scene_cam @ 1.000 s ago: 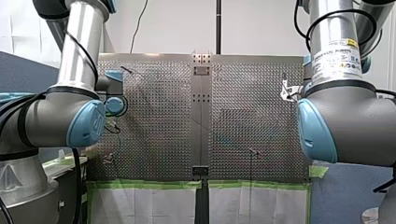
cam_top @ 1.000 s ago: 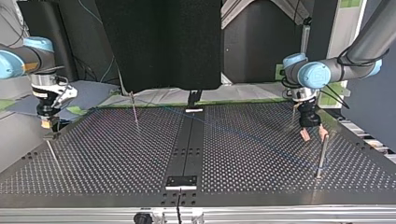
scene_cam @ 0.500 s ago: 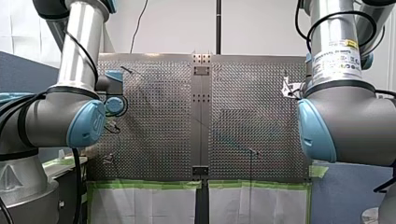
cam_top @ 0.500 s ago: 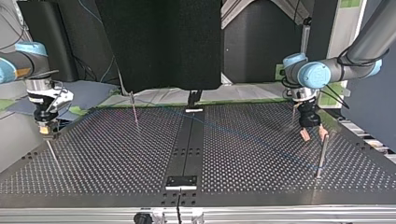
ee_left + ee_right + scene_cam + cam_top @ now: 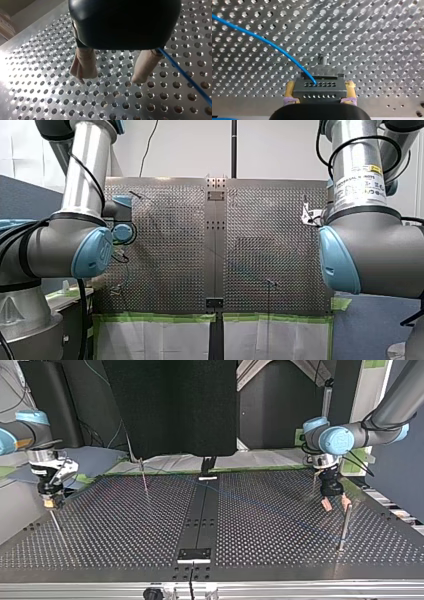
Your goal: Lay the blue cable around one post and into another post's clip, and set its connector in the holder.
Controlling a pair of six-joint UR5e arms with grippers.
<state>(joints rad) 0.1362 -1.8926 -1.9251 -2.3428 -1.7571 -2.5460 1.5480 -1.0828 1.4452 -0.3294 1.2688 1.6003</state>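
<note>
While my left hand (image 5: 110, 79) gapes wide, my right hand (image 5: 319, 93) grips the partly hidden connector (image 5: 318, 87).

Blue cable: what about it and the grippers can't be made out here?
Left wrist view: the blue cable runs off the edge beside the open left gripper; its far end is cut off.
Right wrist view: the connector in the right gripper hides what lies under it.
Top view: the cable is too faint to tell if it touches a post.
Front view: the arms hide both grippers' fingers.
</note>
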